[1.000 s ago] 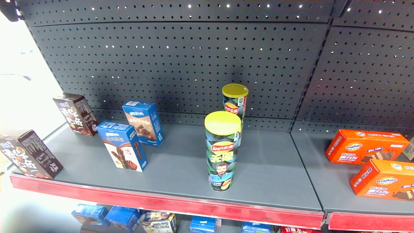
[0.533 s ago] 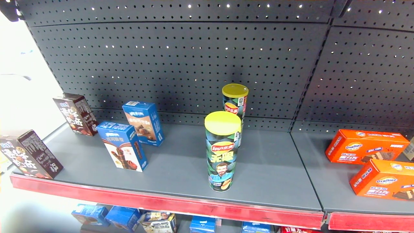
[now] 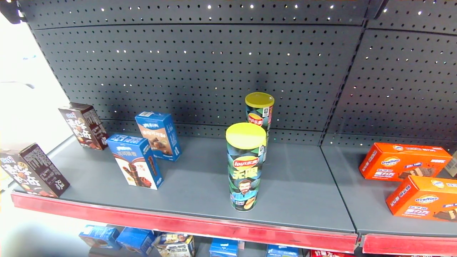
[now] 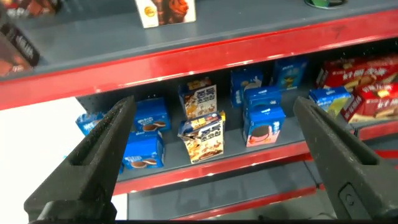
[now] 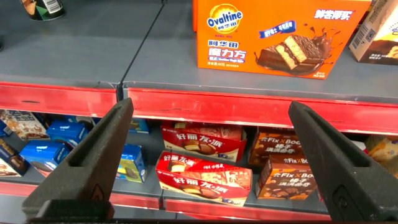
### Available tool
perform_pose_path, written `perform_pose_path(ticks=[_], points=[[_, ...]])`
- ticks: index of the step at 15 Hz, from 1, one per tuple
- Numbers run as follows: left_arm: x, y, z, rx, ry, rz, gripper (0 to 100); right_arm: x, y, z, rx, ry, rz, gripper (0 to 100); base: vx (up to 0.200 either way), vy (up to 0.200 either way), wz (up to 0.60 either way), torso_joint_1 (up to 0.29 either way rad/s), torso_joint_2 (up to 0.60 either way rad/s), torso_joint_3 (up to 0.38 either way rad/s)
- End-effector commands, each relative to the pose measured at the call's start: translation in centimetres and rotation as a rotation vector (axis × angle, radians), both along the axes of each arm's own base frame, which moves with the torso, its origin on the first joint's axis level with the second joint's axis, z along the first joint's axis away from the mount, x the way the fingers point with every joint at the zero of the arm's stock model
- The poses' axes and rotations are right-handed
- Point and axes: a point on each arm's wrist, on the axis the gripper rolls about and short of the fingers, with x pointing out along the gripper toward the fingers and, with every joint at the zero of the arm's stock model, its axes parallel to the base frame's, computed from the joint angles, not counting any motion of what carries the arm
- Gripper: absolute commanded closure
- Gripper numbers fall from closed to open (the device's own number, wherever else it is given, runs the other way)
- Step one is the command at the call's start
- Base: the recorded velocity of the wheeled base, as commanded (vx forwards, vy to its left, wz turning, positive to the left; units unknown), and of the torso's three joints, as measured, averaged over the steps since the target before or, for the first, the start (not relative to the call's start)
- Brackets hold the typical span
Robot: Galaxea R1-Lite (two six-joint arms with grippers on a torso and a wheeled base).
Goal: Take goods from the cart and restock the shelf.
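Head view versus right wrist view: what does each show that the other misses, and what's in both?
Head only: two blue boxes, two dark brown boxes, the rear chip can, the pegboard. Right wrist only: the right tool, open and empty, and orange-brown boxes on the lower shelf. Both: the front orange box and the red shelf edge.

White floor (image 4: 34,134); bright wall (image 3: 21,67), possibly window.
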Motion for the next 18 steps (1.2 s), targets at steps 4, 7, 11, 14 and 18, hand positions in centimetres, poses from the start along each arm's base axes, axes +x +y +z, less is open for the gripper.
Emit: perform_pose_path(ticks=[4,7,11,14,18], points=[[0.0,0.0,0.1,0.054,-0.022,-0.024,0,0.0,0.0,0.0,0.0,0.001,0.0,0,0.0,0.0,0.0,0.0,0.0,0.0],[0.0,0.1,0.2,0.025,-0.01,-0.074,0,0.0,0.0,0.0,0.0,0.001,0.0,0,0.0,0.0,0.0,0.0,0.0,0.0],[2.1,-0.7,8.1,0.005,-0.047,-0.188,0,0.0,0.0,0.0,0.0,0.001,0.0,0,0.0,0.0,0.0,0.0,0.0,0.0],[4.4,-2.4,10.3,0.293,-0.118,-0.516,0,0.0,0.0,0.0,0.0,0.001,0.0,0,0.0,0.0,0.0,0.0,0.0,0.0],[7.9,-3.8,13.2,0.326,-0.114,-0.558,0,0.0,0.0,0.0,0.0,0.001,0.0,0,0.0,0.0,0.0,0.0,0.0,0.0]])
